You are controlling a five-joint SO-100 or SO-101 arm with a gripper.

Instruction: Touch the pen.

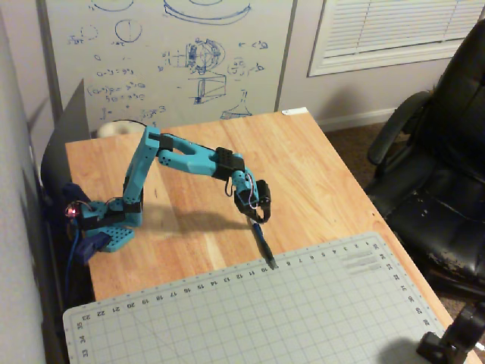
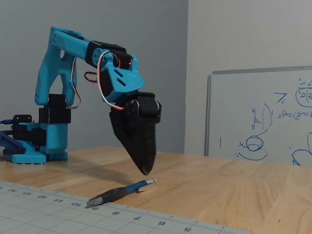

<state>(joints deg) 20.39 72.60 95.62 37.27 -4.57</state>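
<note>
The pen (image 1: 263, 244) lies flat on the wooden table (image 1: 326, 174), its dark tip resting on the edge of the grey cutting mat (image 1: 303, 311). In a fixed view the pen (image 2: 122, 191) shows a blue barrel, dark grip and pale rear end. My gripper (image 2: 145, 169) points down with its black jaws closed together and holds nothing. Its tip hangs just above the pen's rear end, with a small gap visible. In a fixed view the gripper (image 1: 258, 218) sits right at the pen's upper end.
The arm's base (image 1: 106, 224) is clamped at the table's left side. A whiteboard (image 1: 174, 53) leans behind the table. A black office chair (image 1: 439, 174) stands to the right. A black mount (image 1: 447, 341) sits at the lower right corner.
</note>
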